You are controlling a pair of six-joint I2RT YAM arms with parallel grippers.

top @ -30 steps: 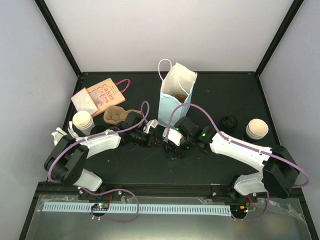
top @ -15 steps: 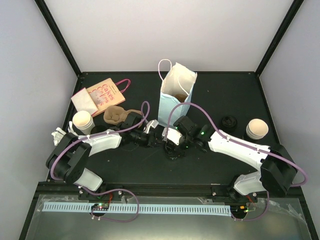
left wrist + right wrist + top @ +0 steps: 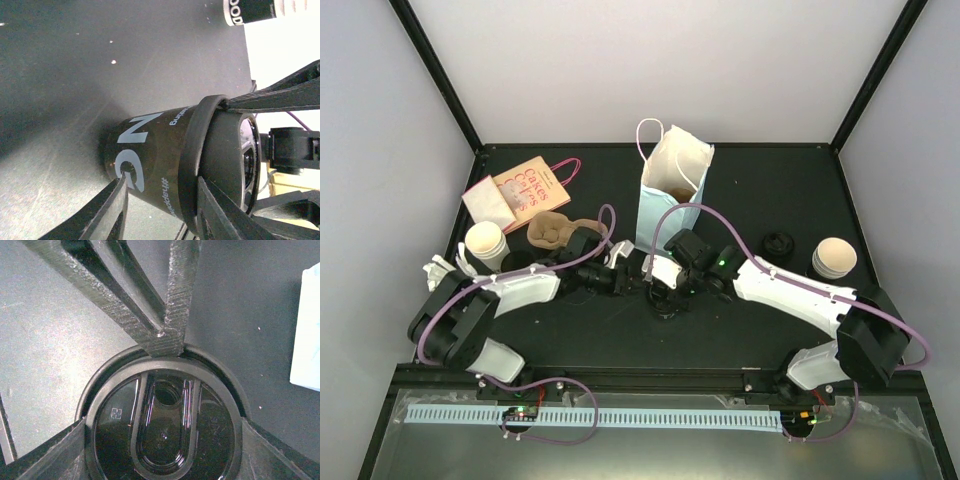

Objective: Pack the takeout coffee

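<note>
Black tabletop between pale walls carries the scene. The black coffee cup stands upright on it at the middle of the overhead view, almost hidden beneath the two wrists. Its long axis is vertical. In the left wrist view that axis runs sideways, foot at the left and mouth at the right.

A black lid sits over the mouth and looks seated, though part of its edge is hidden. The right gripper is straight above it, pointing down. Its fingers meet the rim at the lower left and lower right of its own view, clamped across the lid.

The left gripper lies in from the left of the overhead view, turned on its side. Its fingers are apart, one by the cup's foot and one at the lid's rim. Whether they pinch anything I cannot tell.

Just above the cup in the overhead view stands the paper bag, its mouth open upward. By my judgement the right arm is the better placed. The cup would have to rise along its own axis before going up-frame over the bag's mouth.
</note>
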